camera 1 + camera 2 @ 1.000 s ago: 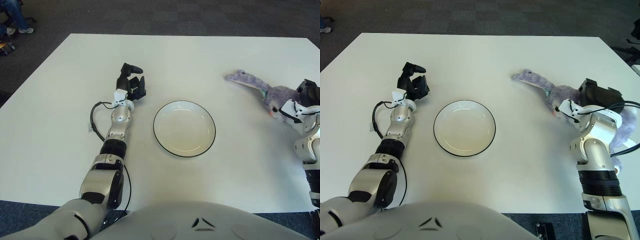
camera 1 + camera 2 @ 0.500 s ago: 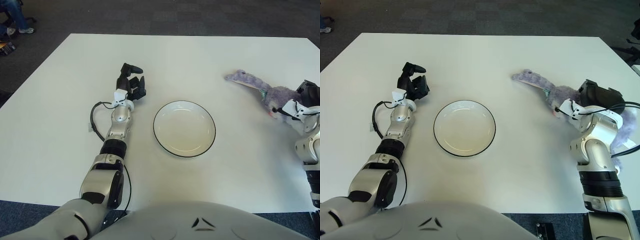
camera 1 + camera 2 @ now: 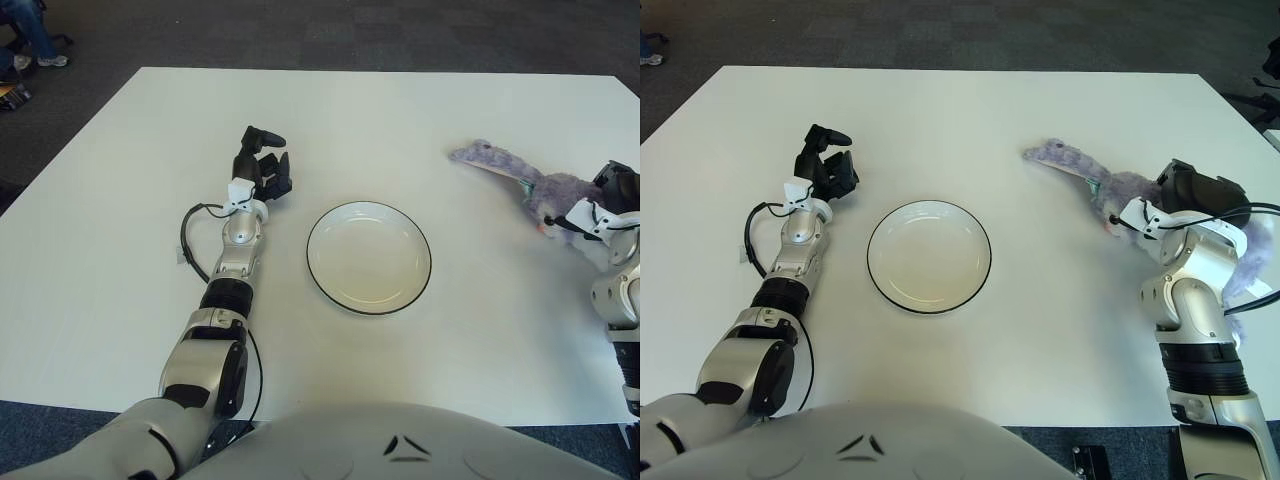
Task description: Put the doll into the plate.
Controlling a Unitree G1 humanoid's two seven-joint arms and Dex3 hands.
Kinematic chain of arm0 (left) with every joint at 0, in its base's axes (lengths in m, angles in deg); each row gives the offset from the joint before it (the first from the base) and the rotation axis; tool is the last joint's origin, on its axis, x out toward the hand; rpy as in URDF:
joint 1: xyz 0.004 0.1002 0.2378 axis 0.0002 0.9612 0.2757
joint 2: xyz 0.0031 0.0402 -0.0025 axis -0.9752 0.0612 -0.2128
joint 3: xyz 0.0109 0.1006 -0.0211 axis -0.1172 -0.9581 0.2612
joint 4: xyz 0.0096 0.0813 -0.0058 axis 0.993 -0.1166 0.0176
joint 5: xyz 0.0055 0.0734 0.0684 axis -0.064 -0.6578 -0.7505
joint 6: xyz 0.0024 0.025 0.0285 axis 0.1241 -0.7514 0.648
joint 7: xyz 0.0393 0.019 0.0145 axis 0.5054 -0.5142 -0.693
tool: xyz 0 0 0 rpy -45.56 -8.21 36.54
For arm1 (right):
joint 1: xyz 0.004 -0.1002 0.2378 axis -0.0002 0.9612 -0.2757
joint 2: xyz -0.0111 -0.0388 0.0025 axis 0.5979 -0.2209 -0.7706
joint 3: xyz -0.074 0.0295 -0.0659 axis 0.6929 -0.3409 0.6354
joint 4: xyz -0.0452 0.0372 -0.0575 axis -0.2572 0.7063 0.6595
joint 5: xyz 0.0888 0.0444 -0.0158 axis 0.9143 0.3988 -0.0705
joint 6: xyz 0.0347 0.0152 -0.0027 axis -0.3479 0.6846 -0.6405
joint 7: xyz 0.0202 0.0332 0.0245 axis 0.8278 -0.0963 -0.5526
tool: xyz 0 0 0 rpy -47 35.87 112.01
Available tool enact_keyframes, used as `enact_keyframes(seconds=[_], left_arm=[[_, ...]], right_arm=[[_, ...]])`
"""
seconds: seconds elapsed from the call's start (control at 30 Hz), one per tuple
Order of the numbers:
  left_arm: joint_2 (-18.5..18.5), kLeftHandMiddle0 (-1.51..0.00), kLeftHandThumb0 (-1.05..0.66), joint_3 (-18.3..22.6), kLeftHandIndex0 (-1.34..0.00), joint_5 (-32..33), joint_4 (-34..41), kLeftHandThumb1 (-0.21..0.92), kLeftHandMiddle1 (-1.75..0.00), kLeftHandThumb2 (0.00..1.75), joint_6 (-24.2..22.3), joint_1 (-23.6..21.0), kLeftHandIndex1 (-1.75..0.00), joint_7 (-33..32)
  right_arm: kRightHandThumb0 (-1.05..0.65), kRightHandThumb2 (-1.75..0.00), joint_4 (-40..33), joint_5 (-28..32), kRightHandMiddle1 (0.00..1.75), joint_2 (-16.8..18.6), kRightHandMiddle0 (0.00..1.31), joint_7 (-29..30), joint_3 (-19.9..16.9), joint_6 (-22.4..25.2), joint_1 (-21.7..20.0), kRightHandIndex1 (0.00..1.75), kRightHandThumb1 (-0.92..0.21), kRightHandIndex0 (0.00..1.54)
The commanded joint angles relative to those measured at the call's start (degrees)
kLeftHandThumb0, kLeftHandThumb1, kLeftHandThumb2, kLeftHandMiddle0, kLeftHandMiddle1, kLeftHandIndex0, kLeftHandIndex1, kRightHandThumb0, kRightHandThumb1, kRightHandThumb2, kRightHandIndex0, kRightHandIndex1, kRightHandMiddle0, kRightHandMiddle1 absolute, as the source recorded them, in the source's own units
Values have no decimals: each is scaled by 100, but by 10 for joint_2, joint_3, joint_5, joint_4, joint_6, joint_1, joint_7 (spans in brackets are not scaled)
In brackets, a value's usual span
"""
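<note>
right hand (image 3: 1196, 192): at the doll's body, on its right side as seen; black fingers overlap the plush, but whether they clamp it or just sit against it — cannot tell.
doll (image 3: 1095, 178): purple long-eared plush, lying on the table (image 3: 120, 250); ears stretch left and away from the right hand, tail shows past the right forearm on the far side.
plate (image 3: 369, 257): white, dark rim, nothing in it; well to the left of the right hand, just right of the left forearm.
left hand (image 3: 264, 170): up and left of the plate, fingers loosely curled with one sticking up, holding nothing; does not touch the plate.
cable (image 3: 188, 245): dark loop beside the left forearm, on its outer side.
delta vs 1 s ago: right wrist has stayed in place at the doll's body; doll's ear end in the same spot.
delta vs 0.5 s ago: barely any.
left hand, plate: unchanged across all frames.
</note>
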Motion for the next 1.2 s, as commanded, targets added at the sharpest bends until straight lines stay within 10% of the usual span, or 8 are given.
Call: enact_keyframes(seconds=[0.0, 0.23, 0.63, 1.17], left_arm=[[5, -92, -38, -2, -34, -1, -16, 68, -175, 86, -2, 34, -175, 5], [4, -92, -38, -2, -34, 0, -17, 68, -175, 85, 2, 35, -175, 9], [3, -92, -38, -3, -34, 1, -21, 68, -175, 86, 3, 33, -175, 12], [-2, -90, -38, -2, -33, 5, -50, 69, -175, 84, 28, 24, -175, 23]], right_arm=[[35, -42, 2, 25, 175, 1, 93, -6, 4, -7, 16, 156, -88, 37], [36, -48, 37, 54, 175, -13, 93, 3, 6, -34, -5, 156, -84, 40], [49, -136, 79, 158, 175, -12, 95, 56, -20, -118, -20, 174, -27, 65], [54, -154, 127, 367, 175, 26, 98, 120, -90, -293, -34, 175, -13, 76]])
